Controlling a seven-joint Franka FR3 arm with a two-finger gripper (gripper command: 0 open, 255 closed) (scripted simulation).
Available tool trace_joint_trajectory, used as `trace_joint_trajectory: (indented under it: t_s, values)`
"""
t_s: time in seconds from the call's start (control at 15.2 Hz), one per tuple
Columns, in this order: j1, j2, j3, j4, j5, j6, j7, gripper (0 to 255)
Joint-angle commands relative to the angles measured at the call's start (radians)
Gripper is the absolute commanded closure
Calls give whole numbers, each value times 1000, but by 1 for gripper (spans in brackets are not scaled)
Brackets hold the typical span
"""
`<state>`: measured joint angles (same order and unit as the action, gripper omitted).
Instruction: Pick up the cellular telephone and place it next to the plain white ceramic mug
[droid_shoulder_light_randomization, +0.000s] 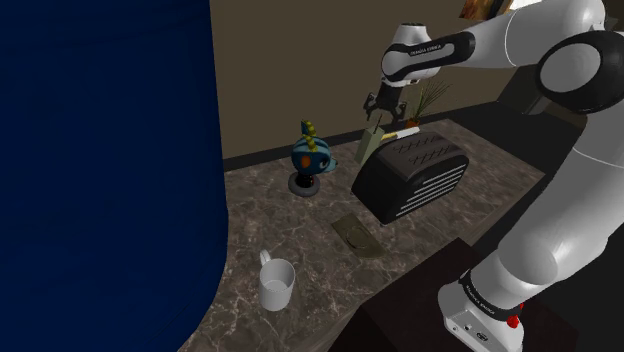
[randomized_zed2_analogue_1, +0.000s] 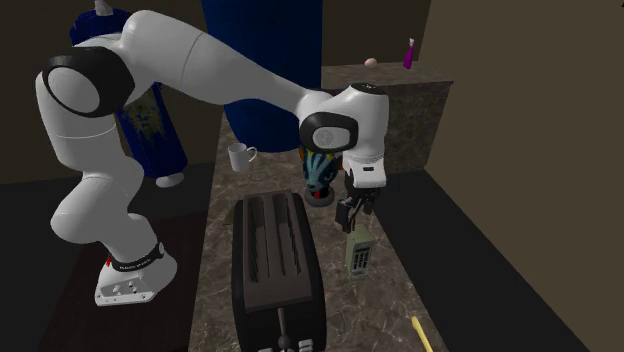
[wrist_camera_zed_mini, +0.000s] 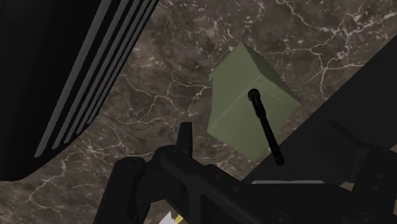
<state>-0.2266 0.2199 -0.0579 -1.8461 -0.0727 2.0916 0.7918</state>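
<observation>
Shoulder view, lower centre-left: a white mug (droid_shoulder_light_randomization: 277, 285) stands upright, mouth up, on the marbled desk (droid_shoulder_light_randomization: 250, 215). Upper centre-right: the cellular telephone (droid_shoulder_light_randomization: 369, 144), an olive-green slab with a black stub antenna, stands on the desk beside the black toaster (droid_shoulder_light_randomization: 415, 178), its top below the open fingers (randomized_zed2_analogue_1: 345, 214).

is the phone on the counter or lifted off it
On the counter: the olive phone stands below the gripper, on the veined counter, beside the black toaster.
</observation>
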Motion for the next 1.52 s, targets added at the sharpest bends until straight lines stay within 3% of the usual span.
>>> trace_joint_trajectory:
  t_s: [0.0, 0.53, 1.06, 1.12, 1.45]
  values:
    - [-12, 63, -17, 57, -2, 10, 36, 0]
    - [-17, 110, -19, 18, -2, 97, 37, 0]
    - [-17, 110, -19, 18, -2, 97, 37, 0]
    - [-17, 110, -19, 18, -2, 97, 37, 255]
    - [-17, 110, -19, 17, -2, 97, 37, 255]
